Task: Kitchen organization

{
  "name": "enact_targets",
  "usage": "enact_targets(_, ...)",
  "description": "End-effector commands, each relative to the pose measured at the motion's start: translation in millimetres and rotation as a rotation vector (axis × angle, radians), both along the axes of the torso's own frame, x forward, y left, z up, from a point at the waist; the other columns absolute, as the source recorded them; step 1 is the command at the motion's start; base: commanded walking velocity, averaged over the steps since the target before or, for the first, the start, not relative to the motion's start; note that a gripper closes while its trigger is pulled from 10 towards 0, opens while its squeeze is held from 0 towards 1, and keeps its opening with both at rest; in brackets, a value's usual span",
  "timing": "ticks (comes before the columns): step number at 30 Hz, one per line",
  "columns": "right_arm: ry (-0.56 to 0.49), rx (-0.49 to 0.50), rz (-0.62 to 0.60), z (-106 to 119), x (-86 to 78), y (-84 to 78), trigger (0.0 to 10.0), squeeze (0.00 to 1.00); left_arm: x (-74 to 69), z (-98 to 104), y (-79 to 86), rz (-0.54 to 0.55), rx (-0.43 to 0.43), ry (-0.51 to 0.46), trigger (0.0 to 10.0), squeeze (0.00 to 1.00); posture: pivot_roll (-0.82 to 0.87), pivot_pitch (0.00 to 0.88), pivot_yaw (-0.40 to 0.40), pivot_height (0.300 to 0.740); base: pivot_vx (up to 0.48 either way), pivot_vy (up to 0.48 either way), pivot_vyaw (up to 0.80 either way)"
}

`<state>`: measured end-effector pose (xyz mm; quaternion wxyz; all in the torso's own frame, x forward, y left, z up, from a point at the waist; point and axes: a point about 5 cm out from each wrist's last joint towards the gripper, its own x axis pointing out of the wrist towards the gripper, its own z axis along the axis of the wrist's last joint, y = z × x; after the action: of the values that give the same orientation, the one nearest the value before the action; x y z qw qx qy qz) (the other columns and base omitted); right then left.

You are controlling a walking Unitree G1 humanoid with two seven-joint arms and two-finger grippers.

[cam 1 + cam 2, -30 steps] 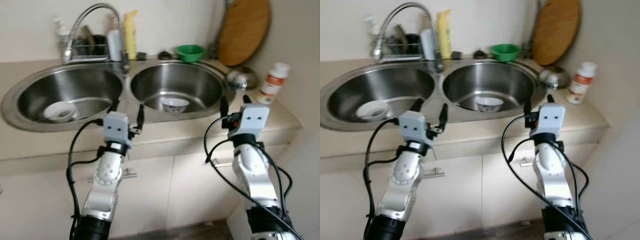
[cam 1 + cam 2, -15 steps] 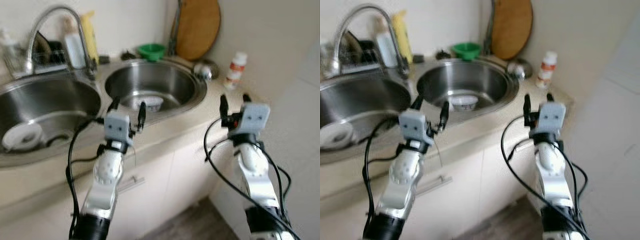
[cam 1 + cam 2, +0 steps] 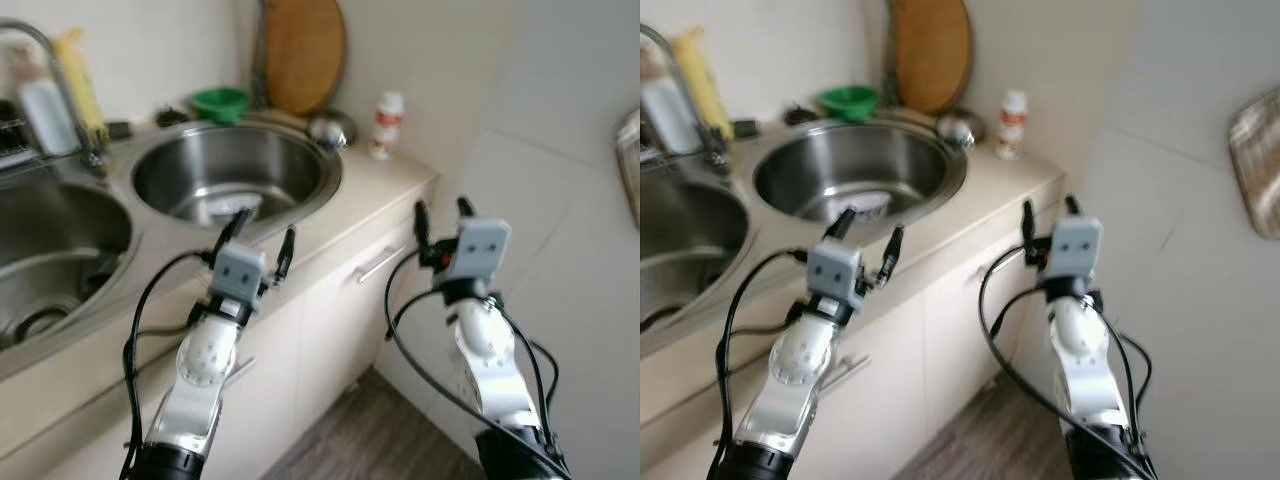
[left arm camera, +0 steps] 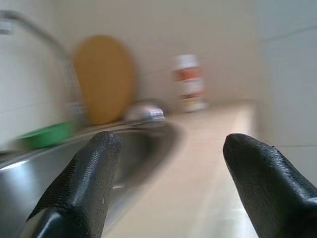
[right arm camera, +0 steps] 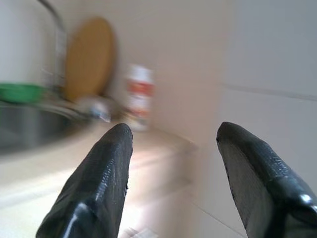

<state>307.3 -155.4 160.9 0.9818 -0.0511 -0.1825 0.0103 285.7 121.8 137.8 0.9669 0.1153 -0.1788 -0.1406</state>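
Note:
A double steel sink (image 3: 330,185) is set in a beige counter (image 3: 385,180). A white bowl (image 3: 222,208) lies in the right basin. At the back stand a green bowl (image 3: 220,103), a round wooden board (image 3: 303,55) against the wall, a metal lid (image 3: 330,128) and a white bottle with a red label (image 3: 385,125). My left gripper (image 3: 262,238) is open and held above the counter's front edge, before the right basin. My right gripper (image 3: 440,218) is open, empty, held in the air past the counter's right end.
A curved tap (image 3: 45,60), a yellow bottle (image 3: 78,80) and a white bottle (image 3: 42,110) stand behind the sink. Cabinet doors with bar handles (image 3: 378,265) sit under the counter. A white tiled wall (image 3: 560,180) rises on the right, wood floor (image 3: 370,430) below.
The whole view has swung to the right, so the sink has slid left and the tiled wall has come in. Both grippers stay open and the left one has turned a little.

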Motion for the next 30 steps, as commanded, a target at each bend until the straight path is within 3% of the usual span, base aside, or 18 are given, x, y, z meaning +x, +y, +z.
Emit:
enact_targets(1, 0.01, -0.015, -0.002, -3, -4.1, -1.9, 10.0, 0.0, -4.1, -5, -7.4, -0.05, 0.033, 0.017, 10.0, 0.0, -0.01, 0.0, -0.01, 0.74, 0.0, 0.0, -0.8)
enact_targets(5, 0.059, -0.045, 0.011, -18, -11.4, -2.0, 10.0, 0.0, -9.9, -15, -7.0, -0.081, 0.06, 0.052, 10.0, 0.0, -0.01, 0.0, -0.007, 0.74, 0.0, 0.0, -0.8)
enact_targets(12, 0.228, -0.135, 0.052, -57, -26.3, -1.4, 10.0, 0.0, -24.5, -45, -7.1, -0.144, 0.107, 0.21, 10.0, 0.0, -0.01, 0.0, -0.003, 0.74, 0.0, 0.0, -0.8)
enact_targets(17, 0.402, -0.225, 0.026, -89, -36.1, -4.6, 10.0, 0.0, -31.4, -84, 2.6, -0.088, 0.214, 0.418, 10.0, 0.0, -0.01, 0.0, -0.002, 0.74, 0.0, 0.0, -0.8)
enact_targets(20, 0.437, -0.233, 0.021, -95, -36.9, -4.4, 10.0, 0.0, -31.0, -89, 3.7, -0.075, 0.231, 0.447, 10.0, 0.0, -0.01, 0.0, -0.001, 0.74, 0.0, 0.0, -0.8)
enact_targets(23, 0.602, -0.26, 0.054, -121, -39.0, -2.7, 10.0, 0.0, -26.8, -101, 9.4, -0.029, 0.248, 0.556, 10.0, 0.0, -0.01, 0.0, 0.005, 0.74, 0.0, 0.0, -0.79)
enact_targets(28, 0.718, -0.35, 0.143, -134, -39.0, 6.4, 10.0, 0.0, -26.6, -105, 9.2, -0.025, 0.269, 0.587, 10.0, 0.0, -0.02, 0.0, 0.008, 0.74, 0.0, 0.0, -0.77)
enact_targets(30, 0.72, -0.355, 0.151, -135, -39.9, 7.6, 10.0, 0.0, -27.0, -106, 8.8, -0.028, 0.263, 0.585, 10.0, 0.0, -0.02, 0.0, 0.008, 0.74, 0.0, 0.0, -0.78)
